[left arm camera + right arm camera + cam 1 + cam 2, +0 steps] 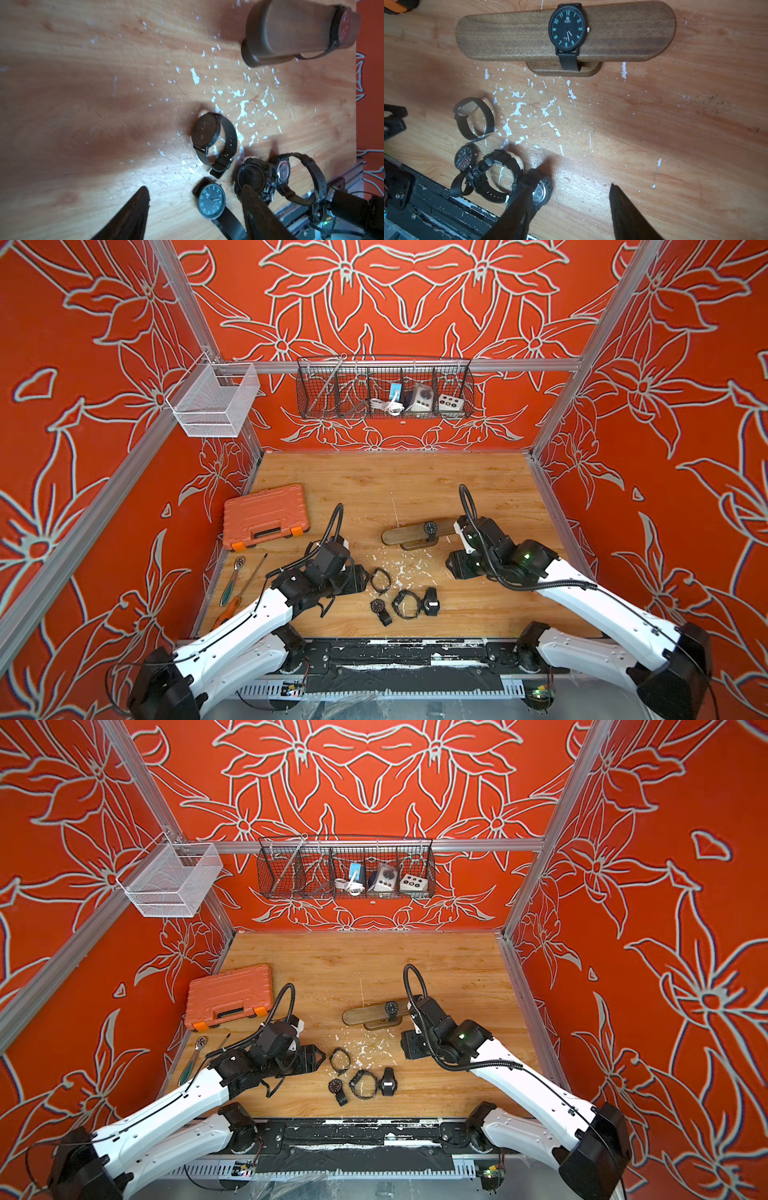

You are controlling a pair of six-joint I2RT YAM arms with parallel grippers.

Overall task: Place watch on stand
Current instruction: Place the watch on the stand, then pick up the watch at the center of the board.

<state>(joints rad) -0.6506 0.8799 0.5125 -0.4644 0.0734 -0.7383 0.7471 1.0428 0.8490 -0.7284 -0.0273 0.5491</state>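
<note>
The stand (409,534) is a brown wooden bar on a small base at mid-table; it also shows in the right wrist view (519,35) and the left wrist view (291,27). A black watch (568,29) with blue numerals is strapped around the bar. Several more black watches lie loose nearer the front, among them a strap-loop watch (380,580) and a blue-numeral watch (212,201). My left gripper (196,193) hovers open over that blue-numeral watch, not gripping it. My right gripper (574,185) is open over bare wood, one finger (529,187) overlapping a chunky watch (540,193).
An orange tool case (265,516) sits at the back left, with a ratchet wrench (232,578) and a screwdriver (241,593) along the left edge. A dark wire basket (384,387) and a white mesh basket (214,400) hang on the walls.
</note>
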